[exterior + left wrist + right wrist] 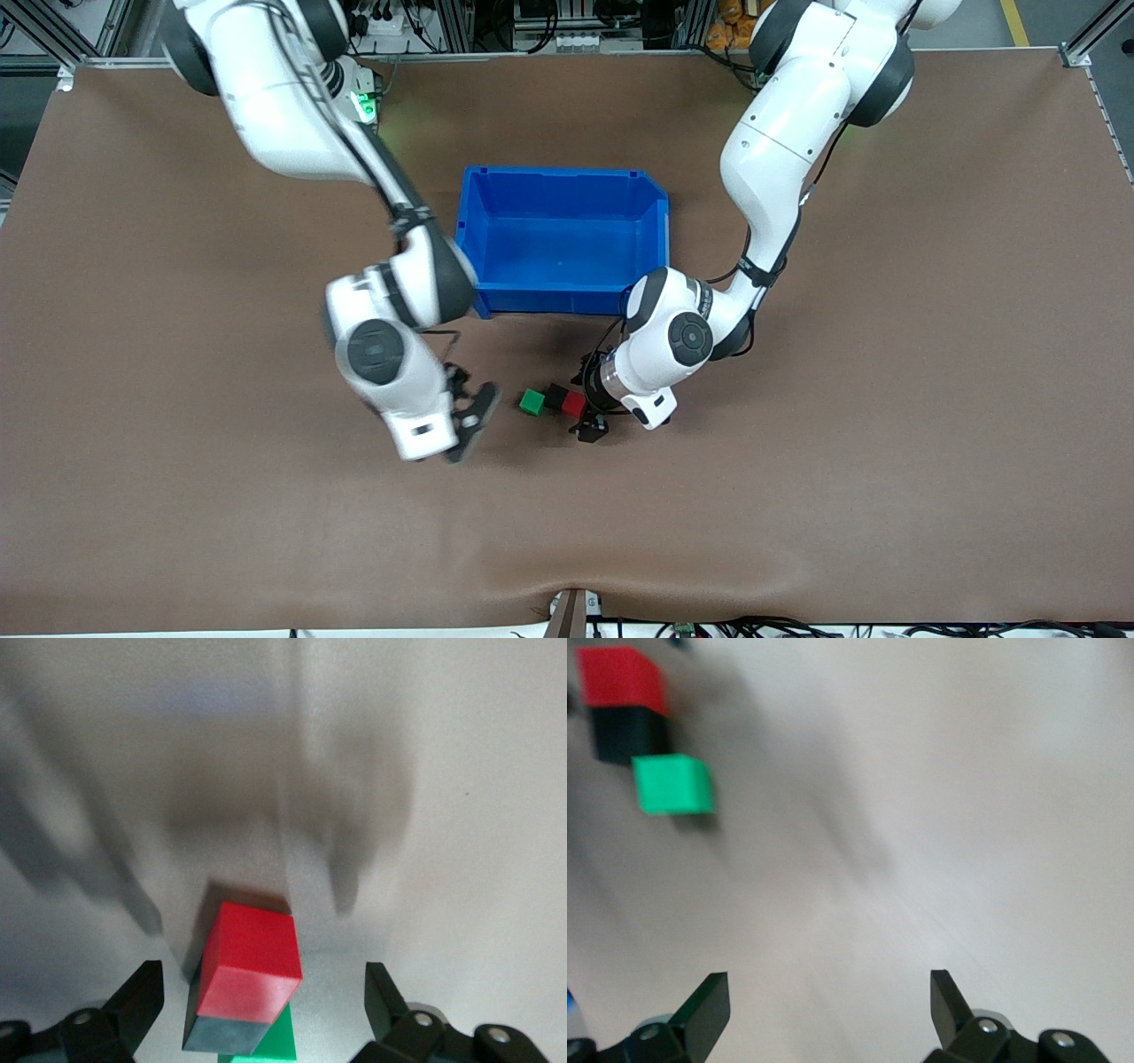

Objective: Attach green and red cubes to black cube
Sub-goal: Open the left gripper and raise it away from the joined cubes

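Note:
The green cube (532, 401), black cube (555, 396) and red cube (574, 405) lie in a short row on the brown table, the black one in the middle, close against its neighbours. My left gripper (588, 400) is low at the red end of the row, open. In the left wrist view the red cube (252, 948) sits between its fingers without touching either, with the black cube (221, 1034) and green cube (275, 1041) past it. My right gripper (469, 408) is open and empty, off the green end. Its wrist view shows the row: red (622, 678), black (625, 734), green (673, 784).
A blue bin (549, 171) stands farther from the front camera than the cubes, between the two arms. Bare brown tabletop (797, 496) spreads out nearer the front camera and toward both ends.

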